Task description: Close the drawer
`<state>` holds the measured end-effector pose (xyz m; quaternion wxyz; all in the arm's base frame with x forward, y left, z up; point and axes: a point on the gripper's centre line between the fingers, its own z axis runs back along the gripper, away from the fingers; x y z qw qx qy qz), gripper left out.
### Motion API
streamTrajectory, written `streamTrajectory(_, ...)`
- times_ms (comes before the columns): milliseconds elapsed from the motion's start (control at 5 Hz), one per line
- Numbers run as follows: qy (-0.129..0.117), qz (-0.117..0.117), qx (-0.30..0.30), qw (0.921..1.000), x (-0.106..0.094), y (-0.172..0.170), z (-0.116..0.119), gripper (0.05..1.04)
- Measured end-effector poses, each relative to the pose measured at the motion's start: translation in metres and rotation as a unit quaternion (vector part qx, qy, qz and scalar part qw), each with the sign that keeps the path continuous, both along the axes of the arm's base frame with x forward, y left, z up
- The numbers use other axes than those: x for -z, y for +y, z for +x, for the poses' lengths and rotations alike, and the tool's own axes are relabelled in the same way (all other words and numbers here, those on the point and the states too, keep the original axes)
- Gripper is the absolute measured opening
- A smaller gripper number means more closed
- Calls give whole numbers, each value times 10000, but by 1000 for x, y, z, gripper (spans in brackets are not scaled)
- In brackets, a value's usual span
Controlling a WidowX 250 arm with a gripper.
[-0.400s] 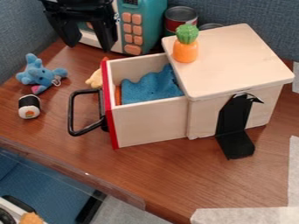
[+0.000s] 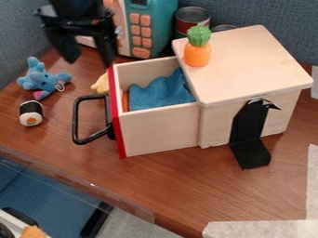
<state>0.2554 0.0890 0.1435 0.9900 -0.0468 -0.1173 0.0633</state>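
The arm [image 2: 69, 8] came in at the top edge, toward the upper left, and the gripper [image 2: 91, 62] hung from it with its tips pointing down, in front of the toy oven [image 2: 149, 28]. Its two fingers stood spread, a wide gap between them, with the tabletop [image 2: 186, 186] showing through. The finger nearer the drawer [image 2: 162, 131] ended right by the back corner of the red front [image 2: 116, 121]; whether it touched there, I could not tell. The other finger hung farther left, above and behind the blue toy [image 2: 42, 80]. The drawer was open, sticking out to the left from the box [image 2: 214, 125], with a blue cloth [image 2: 160, 94] inside. Its black handle [image 2: 76, 118] jutted left from the red front, nearer the camera than the gripper and apart from it. The pineapple [image 2: 197, 53] stood upright on the box's lid [image 2: 255, 60], near its back left corner.
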Motion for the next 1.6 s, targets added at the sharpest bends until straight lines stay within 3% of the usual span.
streamTrajectory(400,-145,-101,-676,9976,8,25,-10,1001)
streamTrajectory(600,276,-112,-860,9958,33,33,-12,1001)
streamTrajectory(800,524,-235,-1096,9923,54,37,-15,1001)
streamTrajectory(1200,824,-91,-1576,9840,89,41,-28,1001)
streamTrajectory(1400,863,106,-2021,9755,102,50,-28,1001)
streamTrajectory(1600,1022,-68,-2127,9717,117,49,-27,1001)
